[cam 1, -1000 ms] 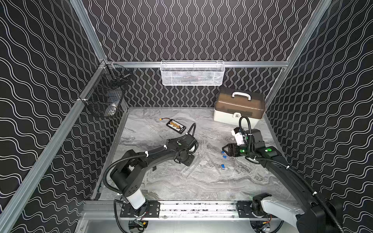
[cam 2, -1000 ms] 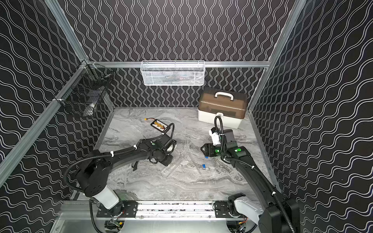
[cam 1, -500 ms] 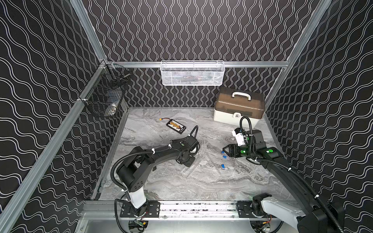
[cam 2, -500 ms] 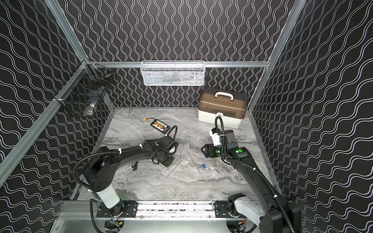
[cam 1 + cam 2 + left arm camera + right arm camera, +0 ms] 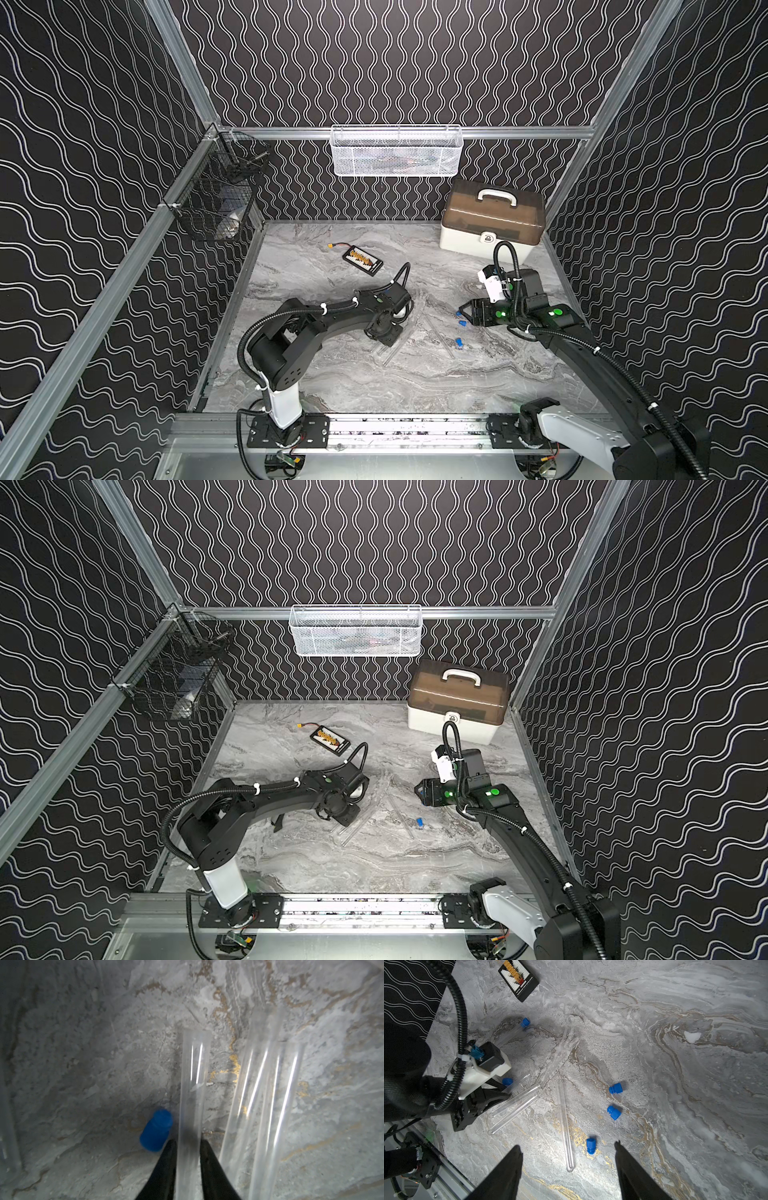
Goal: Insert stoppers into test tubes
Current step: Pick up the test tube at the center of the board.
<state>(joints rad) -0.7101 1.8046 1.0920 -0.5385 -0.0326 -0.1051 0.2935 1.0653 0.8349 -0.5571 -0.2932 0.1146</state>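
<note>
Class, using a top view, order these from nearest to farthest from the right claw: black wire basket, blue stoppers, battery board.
1. Blue stoppers, at the right claw tips.
2. Battery board, farther back and left.
3. Black wire basket, on the left wall.

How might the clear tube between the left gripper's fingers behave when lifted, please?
The clear tube looks smooth and glossy, so it may slip in the left gripper. Round and lying flat, it would likely roll if nudged.
</note>
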